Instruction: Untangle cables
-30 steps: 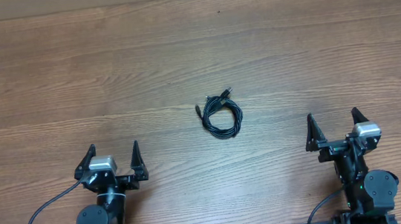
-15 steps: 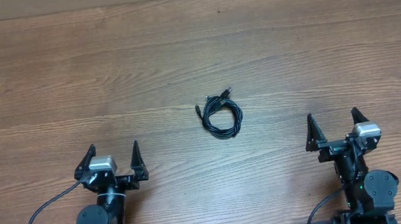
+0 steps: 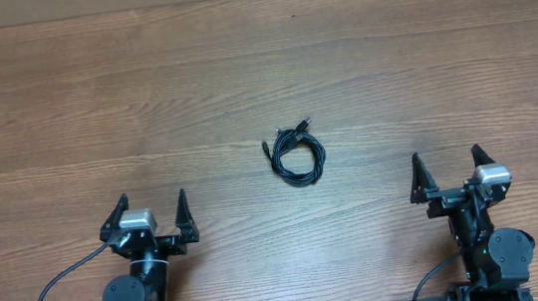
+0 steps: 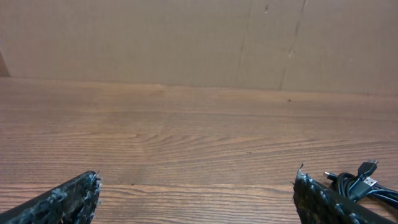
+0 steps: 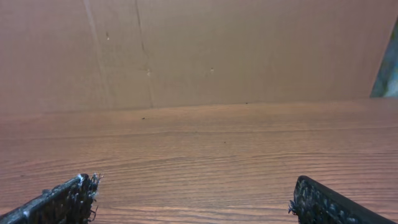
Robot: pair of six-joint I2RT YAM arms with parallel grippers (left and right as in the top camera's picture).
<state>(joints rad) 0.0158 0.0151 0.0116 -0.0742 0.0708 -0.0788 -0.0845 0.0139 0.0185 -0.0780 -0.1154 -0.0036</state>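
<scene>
Cables, step in hand: the cables (image 3: 286, 144) lie untouched in 1 small tangled coil. I judge the task is at its very start, with no reach begun.
Table: a bare wood-grain table (image 3: 63, 92) fills the overhead view. Its far edge runs along the top, and the wrist views show a plain brown wall (image 5: 249, 50) rising there.
Open room: nothing else lies on the wood, so every side of the coil offers free space for spreading cords. The far wall is the only visible limit.
Left end effector: the left end effector (image 3: 151, 197) sits at the near edge, left of the coil and well apart from it. Its jaws are spread wide and hold nothing.
Right end effector: the right end effector (image 3: 446, 155) sits at the near edge, right of the coil and well apart. Its jaws are equally wide and empty.
Cable position: near the table's centre, between the 2 arms and farther out. The left wrist view catches it at lower right; the right wrist view does not show it.
Plug ends: small plug ends (image 3: 306, 122) stick out on the coil's far side.
Next move: probably both arms travel forward and inward, 1 pinning the coil while the other pinches a free plug end low against the wood.
</scene>
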